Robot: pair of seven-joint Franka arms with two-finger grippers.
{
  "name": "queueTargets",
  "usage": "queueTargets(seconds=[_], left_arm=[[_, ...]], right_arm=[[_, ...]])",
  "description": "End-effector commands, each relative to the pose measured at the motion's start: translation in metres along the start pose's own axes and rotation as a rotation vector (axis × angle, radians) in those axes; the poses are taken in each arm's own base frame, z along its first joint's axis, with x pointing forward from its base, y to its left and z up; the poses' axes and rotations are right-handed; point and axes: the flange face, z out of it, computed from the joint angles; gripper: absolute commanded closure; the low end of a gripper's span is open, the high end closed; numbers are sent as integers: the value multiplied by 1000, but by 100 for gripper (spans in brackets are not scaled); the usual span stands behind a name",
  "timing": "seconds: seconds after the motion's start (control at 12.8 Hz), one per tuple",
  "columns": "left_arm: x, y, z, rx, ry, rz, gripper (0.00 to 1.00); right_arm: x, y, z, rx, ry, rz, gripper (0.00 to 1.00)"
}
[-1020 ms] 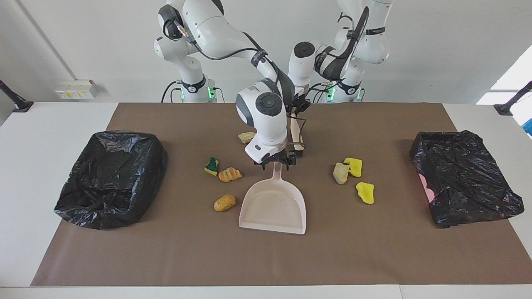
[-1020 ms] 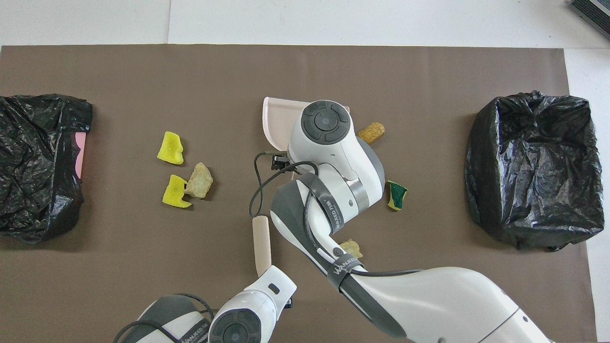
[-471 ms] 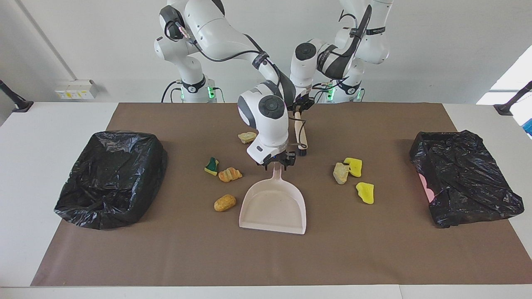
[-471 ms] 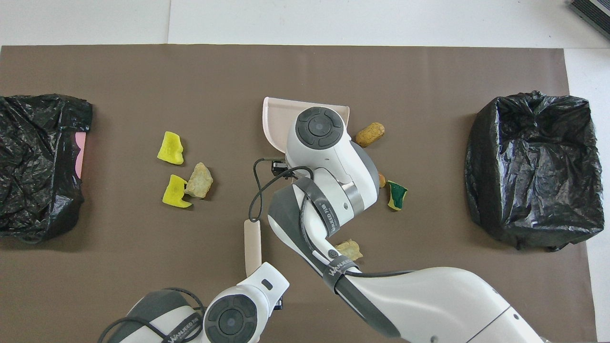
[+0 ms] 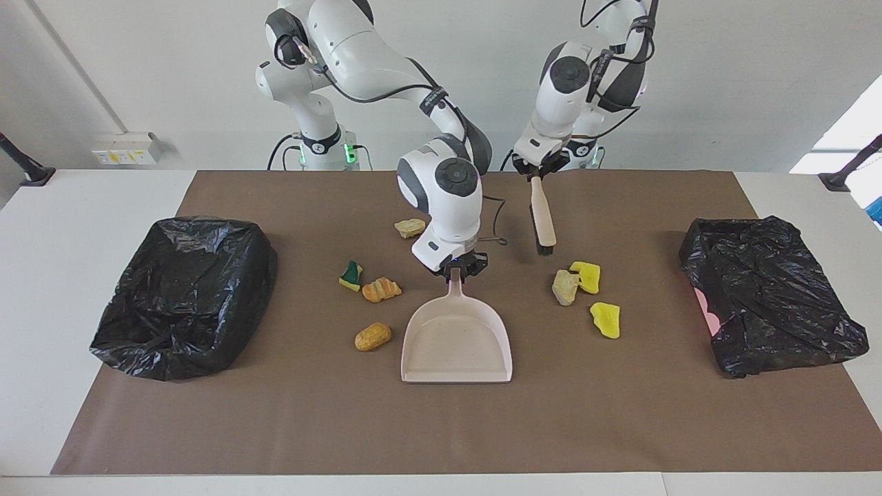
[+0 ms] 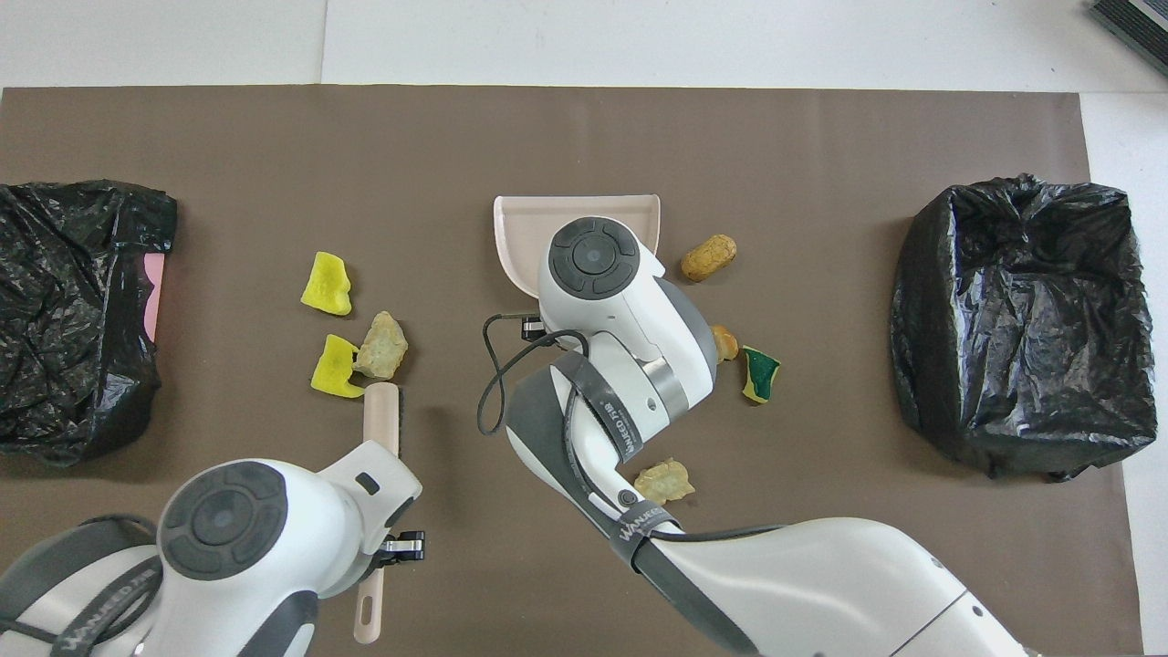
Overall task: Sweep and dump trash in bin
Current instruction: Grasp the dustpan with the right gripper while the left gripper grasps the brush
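Note:
My right gripper (image 5: 455,267) is shut on the handle of a beige dustpan (image 5: 457,344) that lies on the brown mat, mouth away from the robots; the pan also shows in the overhead view (image 6: 520,219). My left gripper (image 5: 539,169) is shut on a beige brush (image 5: 543,220), bristles down over the mat beside a tan chunk (image 5: 565,286) and two yellow chunks (image 5: 586,275) (image 5: 606,319). Toward the right arm's end of the pan lie a green-faced chunk (image 5: 351,274), two orange-brown chunks (image 5: 381,289) (image 5: 373,336) and a tan chunk (image 5: 410,227).
Two bins lined with black bags stand on the mat, one at the right arm's end (image 5: 182,296) and one at the left arm's end (image 5: 768,296). A cable loops from the right wrist (image 6: 493,383).
My left arm has lifted the brush and swung it toward its own end of the table, next to the tan and yellow chunks. The right gripper has turned the dustpan square.

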Motion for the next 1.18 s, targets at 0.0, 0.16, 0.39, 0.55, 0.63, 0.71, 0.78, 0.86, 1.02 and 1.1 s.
queueTargets(seconds=[0.0,0.16,0.39,0.55,0.63,0.71,0.78,0.86,1.02,1.1], left_arm=[[22,-41,-15,-10,2,-52,100],[50,-72,-20,-14,21,-104,100],[94,-127,-31,-22,93,-203,100],[109,-158,-36,-30,102,-220,100],[112,-164,-34,-27,103,-205,100],[114,-167,-27,-27,94,-201,100],[117,-166,-23,-26,86,-194,100],[124,-159,-3,-21,56,-180,100],[131,-130,36,-8,42,-126,100],[127,-129,40,-8,48,-122,100]], right_arm=[[-7,0,-40,19,36,-12,100],[-14,10,-72,14,33,-125,100],[-25,30,-92,-25,-46,-482,100],[-28,40,-90,-31,-99,-755,100],[-26,48,-89,-41,-123,-883,100],[-27,54,-88,-46,-158,-966,100],[-27,62,-86,-56,-181,-1049,100],[-32,68,-84,-91,-199,-1134,100],[-53,84,-69,-126,-246,-1182,100],[-57,88,-62,-151,-246,-1247,100]])
